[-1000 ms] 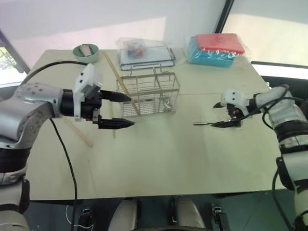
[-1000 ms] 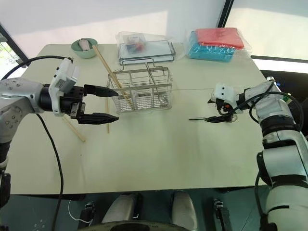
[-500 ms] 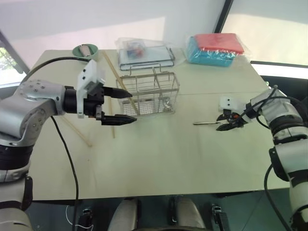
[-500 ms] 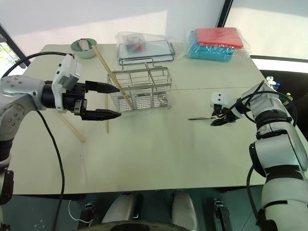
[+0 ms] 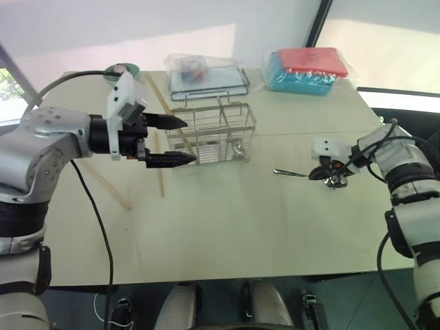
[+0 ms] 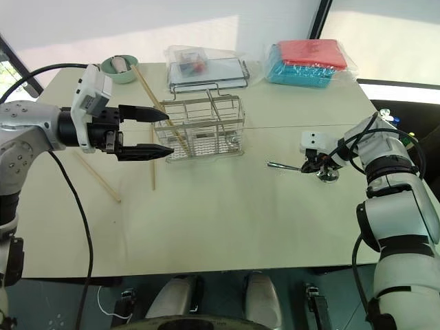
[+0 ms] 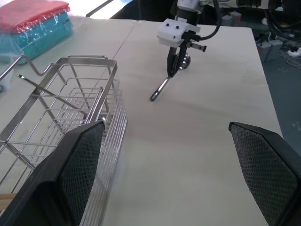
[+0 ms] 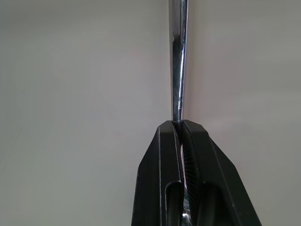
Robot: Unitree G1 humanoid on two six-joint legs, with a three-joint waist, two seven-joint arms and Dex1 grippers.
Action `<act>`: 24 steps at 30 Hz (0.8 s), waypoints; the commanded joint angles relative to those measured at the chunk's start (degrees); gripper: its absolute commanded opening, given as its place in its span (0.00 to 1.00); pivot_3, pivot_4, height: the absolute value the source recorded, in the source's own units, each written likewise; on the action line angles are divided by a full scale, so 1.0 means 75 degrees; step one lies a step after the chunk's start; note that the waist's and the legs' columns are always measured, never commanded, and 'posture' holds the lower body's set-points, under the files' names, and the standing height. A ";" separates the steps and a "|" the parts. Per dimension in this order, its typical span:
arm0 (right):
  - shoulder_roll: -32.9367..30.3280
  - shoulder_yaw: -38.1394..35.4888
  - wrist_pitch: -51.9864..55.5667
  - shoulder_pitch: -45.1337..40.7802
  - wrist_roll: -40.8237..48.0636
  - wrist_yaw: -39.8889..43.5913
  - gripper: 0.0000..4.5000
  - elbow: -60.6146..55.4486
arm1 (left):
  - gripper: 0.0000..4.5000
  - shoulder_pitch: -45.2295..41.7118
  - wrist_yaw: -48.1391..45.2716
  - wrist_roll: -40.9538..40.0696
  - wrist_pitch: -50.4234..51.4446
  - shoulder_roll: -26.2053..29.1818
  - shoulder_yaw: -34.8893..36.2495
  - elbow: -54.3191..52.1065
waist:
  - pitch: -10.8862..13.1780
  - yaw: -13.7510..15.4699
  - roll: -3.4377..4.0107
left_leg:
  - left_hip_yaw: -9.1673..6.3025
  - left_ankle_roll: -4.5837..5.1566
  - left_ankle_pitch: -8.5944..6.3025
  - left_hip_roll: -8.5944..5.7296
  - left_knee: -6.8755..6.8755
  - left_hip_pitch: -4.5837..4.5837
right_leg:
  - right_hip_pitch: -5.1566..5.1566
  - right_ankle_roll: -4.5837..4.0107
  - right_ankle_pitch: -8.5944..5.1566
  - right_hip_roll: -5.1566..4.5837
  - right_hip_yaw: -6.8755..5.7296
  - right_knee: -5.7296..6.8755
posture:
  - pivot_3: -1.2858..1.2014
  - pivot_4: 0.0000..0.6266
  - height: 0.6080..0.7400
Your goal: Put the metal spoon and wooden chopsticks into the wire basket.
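Note:
The metal spoon (image 5: 292, 173) lies low over the table at the right, its bowl (image 6: 327, 176) towards the table's right edge. My right gripper (image 5: 317, 175) is shut on the spoon's thin handle (image 8: 178, 70), which sticks out past the fingertips (image 8: 162, 136). The wire basket (image 5: 213, 130) stands upright at the table's middle. One wooden chopstick (image 6: 155, 96) leans in the basket, and two more (image 5: 161, 177) (image 5: 110, 187) lie flat on the table to its left. My left gripper (image 5: 189, 141) hangs open beside the basket's left wall, holding nothing.
A green bowl (image 5: 122, 69) sits at the far left corner. At the back stand a flat wire tray with plastic-wrapped contents (image 5: 206, 75) and red and teal wrapped packs (image 5: 309, 69). Bare table (image 5: 227, 220) stretches from the basket to the front edge.
My right gripper's fingers have shut on the spoon's handle, and the spoon has tilted slightly. The left gripper stays open beside the basket.

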 commanded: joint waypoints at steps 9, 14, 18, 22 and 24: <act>-0.0920 -0.2499 0.2999 0.1192 0.2926 0.0541 0.01 -0.4919 | 1.00 -0.0524 0.0503 0.0066 -0.0309 -0.0160 0.0821 0.0578 | 0.0003 0.0054 0.0001 | -0.0011 -0.0002 0.0001 0.0000 0.0000 -0.0003 | 0.0003 0.0009 0.0005 -0.0004 -0.0004 -0.0001 | 0.52 0.24 0.45; -0.0180 -0.3744 0.5449 0.0945 0.4617 -0.0993 0.01 -0.7017 | 1.00 -0.0603 0.0797 0.0119 -0.0423 -0.0299 0.1071 0.0820 | 0.0004 0.0024 0.0002 | -0.0009 0.0016 -0.0009 -0.0001 0.0001 -0.0002 | -0.0001 0.0009 0.0005 -0.0009 -0.0003 0.0000 | 0.52 0.24 0.45; 0.1327 -0.4001 0.6642 0.0385 0.5371 -0.2842 0.01 -0.8120 | 1.00 -0.0672 0.0900 0.0189 -0.0500 -0.0397 0.1091 0.0953 | 0.0001 -0.0026 -0.0004 | -0.0011 0.0005 -0.0003 0.0014 -0.0004 0.0003 | -0.0019 0.0004 0.0010 -0.0005 0.0000 0.0021 | 0.52 0.24 0.45; 0.2918 -0.3463 0.5920 0.0025 0.4742 -0.4720 0.01 -0.7696 | 1.00 -0.0642 0.0946 0.0245 -0.0555 -0.0433 0.1086 0.0969 | -0.0015 0.0043 -0.0034 | -0.0015 0.0001 -0.0001 0.0003 -0.0002 0.0002 | -0.0032 -0.0001 0.0009 -0.0008 0.0000 0.0082 | 0.52 0.24 0.45; 0.3359 -0.3247 0.5519 0.0002 0.4529 -0.5136 0.01 -0.7381 | 1.00 -0.0604 0.0988 0.0258 -0.0563 -0.0421 0.1105 0.0921 | -0.0016 0.0073 -0.0039 | -0.0017 0.0001 -0.0001 -0.0007 0.0002 -0.0004 | -0.0036 -0.0001 0.0009 -0.0013 0.0000 0.0085 | 0.52 0.24 0.45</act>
